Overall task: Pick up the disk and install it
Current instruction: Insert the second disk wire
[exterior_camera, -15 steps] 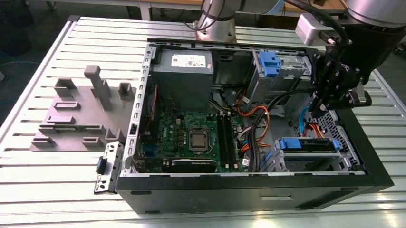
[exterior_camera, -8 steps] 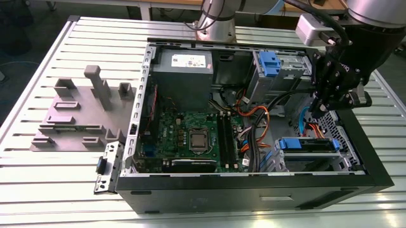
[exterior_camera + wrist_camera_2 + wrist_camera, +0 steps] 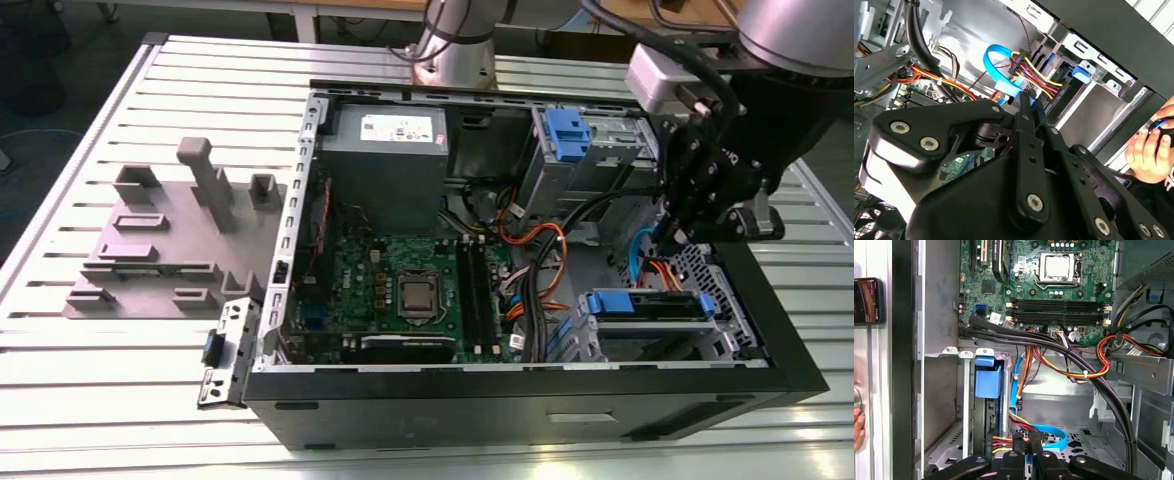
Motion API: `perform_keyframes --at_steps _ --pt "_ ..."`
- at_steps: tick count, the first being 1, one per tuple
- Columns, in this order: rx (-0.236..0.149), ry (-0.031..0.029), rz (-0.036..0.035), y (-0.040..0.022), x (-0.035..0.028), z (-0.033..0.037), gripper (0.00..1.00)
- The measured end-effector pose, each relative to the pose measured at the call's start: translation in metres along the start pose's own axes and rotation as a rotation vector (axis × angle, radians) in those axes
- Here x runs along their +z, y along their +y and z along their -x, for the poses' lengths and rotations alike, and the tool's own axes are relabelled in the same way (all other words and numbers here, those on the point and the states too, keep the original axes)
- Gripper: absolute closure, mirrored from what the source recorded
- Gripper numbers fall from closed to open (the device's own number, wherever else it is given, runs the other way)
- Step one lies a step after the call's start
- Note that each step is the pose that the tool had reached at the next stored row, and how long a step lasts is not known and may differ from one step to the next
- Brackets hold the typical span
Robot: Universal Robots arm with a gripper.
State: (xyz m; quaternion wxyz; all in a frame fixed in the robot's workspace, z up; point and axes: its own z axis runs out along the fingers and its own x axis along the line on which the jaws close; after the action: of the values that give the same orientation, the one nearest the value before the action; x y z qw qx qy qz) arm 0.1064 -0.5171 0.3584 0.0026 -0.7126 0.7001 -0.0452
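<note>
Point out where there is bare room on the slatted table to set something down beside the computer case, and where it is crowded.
Bare slats of the table lie in front of the grey fixture block and beside the computer case, on the exterior view's left. Inside the case it is crowded: motherboard, cable bundles, drive bays, and the gripper over the far end.

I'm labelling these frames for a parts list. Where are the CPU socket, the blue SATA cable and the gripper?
CPU socket [image 3: 1058, 266]: first wrist view, on its metal cover.
Blue SATA cable [image 3: 990, 62]: second wrist view, on the loop's bend.
Gripper [image 3: 1029, 107]: second wrist view, between its fingertips.
</note>
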Motion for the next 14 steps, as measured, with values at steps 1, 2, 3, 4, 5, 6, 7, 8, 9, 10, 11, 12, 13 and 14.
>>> perform_keyframes --at_steps 1,2,3,4,5,6,7,8,9,10,11,12,13,14 --pt "0.0 -0.0037 -0.0003 0.0001 0.0007 -0.0021 0.84" --pt "0.001 -0.0068 -0.0006 0.0002 0.0015 -0.0045 0.84" --pt "0.001 -0.0101 -0.001 0.0004 0.0024 -0.007 0.84" --pt "0.001 -0.0137 -0.0016 0.0006 0.0032 -0.0093 0.84" --pt "0.001 -0.0178 -0.0024 0.001 0.004 -0.0111 0.84" --pt "0.002 -0.0215 -0.0033 0.0016 0.0046 -0.0125 0.84" --pt "0.002 -0.0249 -0.0043 0.0028 0.005 -0.0135 0.84" --pt "0.002 -0.0283 -0.0054 0.0042 0.0054 -0.0144 0.84" --pt "0.002 -0.0315 -0.0062 0.0055 0.0057 -0.0152 0.84" --pt "0.003 -0.0342 -0.0068 0.0066 0.006 -0.016 0.84" --pt "0.003 -0.0367 -0.0072 0.0074 0.0064 -0.0169 0.84" --pt "0.003 -0.0392 -0.0075 0.0078 0.0067 -0.0179 0.84" --pt "0.003 -0.0402 -0.0076 0.0078 0.0068 -0.0183 0.84" --pt "0.003 -0.041 -0.0076 0.0078 0.0069 -0.0185 0.84"
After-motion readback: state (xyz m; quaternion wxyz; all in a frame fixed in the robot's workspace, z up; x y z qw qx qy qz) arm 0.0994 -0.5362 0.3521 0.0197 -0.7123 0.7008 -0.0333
